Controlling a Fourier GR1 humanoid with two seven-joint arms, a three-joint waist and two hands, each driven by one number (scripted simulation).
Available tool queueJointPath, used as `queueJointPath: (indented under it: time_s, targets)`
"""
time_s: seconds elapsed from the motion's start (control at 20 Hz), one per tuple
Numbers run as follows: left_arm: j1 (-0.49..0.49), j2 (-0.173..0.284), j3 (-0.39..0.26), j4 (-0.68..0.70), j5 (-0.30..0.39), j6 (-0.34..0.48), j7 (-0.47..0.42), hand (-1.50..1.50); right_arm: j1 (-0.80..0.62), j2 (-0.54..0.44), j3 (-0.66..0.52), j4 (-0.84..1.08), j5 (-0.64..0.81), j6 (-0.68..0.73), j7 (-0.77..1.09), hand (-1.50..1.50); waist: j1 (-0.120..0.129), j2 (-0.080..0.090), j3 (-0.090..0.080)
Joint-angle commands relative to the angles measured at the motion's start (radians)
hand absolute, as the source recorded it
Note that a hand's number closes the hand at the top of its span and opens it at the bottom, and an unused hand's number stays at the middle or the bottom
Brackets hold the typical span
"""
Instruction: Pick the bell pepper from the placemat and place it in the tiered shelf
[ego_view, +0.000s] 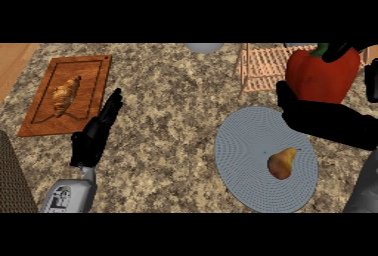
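Nearest the robot: left forearm comes in at lower left, left hand (94, 134) lying over the granite counter (170, 125), fingers straight and held together, pointing away toward the far edge. Holding nothing, touching no object that I can see.

A bit further right: round grey placemat (251, 165) flat on the counter. A pear (282, 163) lies on it, right of centre, stem end tilted up to the right. No pepper on the mat.

Further out on the left: wooden cutting board (44, 112), with a croissant (64, 95) on it, close beside the left hand's fingers.

Right side, above the mat's far edge: right hand (325, 120) wrapped round the red bell pepper (319, 75). Palm and thumb cup it from below and left, another finger shows at its right edge. Pepper is upright, green stem on top, lifted clear of the placemat and sitting in front of the tiered shelf (262, 62). Can't tell whether it is over the shelf or short of it.

Far edge: wooden slatted shelf at upper right, partly hidden by the pepper. A grey rounded object (204, 47) is cut off at the top; can't identify it.
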Motion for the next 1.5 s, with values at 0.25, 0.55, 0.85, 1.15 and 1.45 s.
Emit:
queueJointPath:
  time_s: [0.25, 0.55, 0.85, 1.15, 1.45]
  targets:
    - [-0.001, -0.029, -0.037, -0.055, -0.028, 0.022, 0.059, 0.0, -0.174, -0.099, -0.149, 0.207, -0.002, -0.022, -0.044, 1.5, 0.005, 0.001, 0.0]
    - [-0.002, -0.03, -0.015, -0.018, -0.018, 0.027, 0.006, 0.0, -0.248, -0.188, -0.217, 0.35, -0.024, -0.053, -0.123, 1.5, 0.007, 0.001, 0.0]
    - [-0.05, 0.01, 0.031, 0.035, 0.009, -0.008, 0.005, 0.0, -0.185, -0.247, -0.192, 0.436, 0.013, -0.147, -0.277, 1.5, 0.002, 0.002, 0.0]
    - [0.005, -0.041, -0.044, -0.029, -0.037, 0.021, 0.041, 0.0, -0.238, -0.214, -0.146, 0.678, 0.131, -0.337, -0.319, 1.5, 0.011, 0.003, 0.0]
    - [0.036, -0.031, -0.037, -0.029, -0.019, -0.001, -0.007, 0.0, -0.269, -0.267, -0.203, 0.914, 0.097, -0.506, -0.539, 1.5, 0.018, 0.006, 0.0]
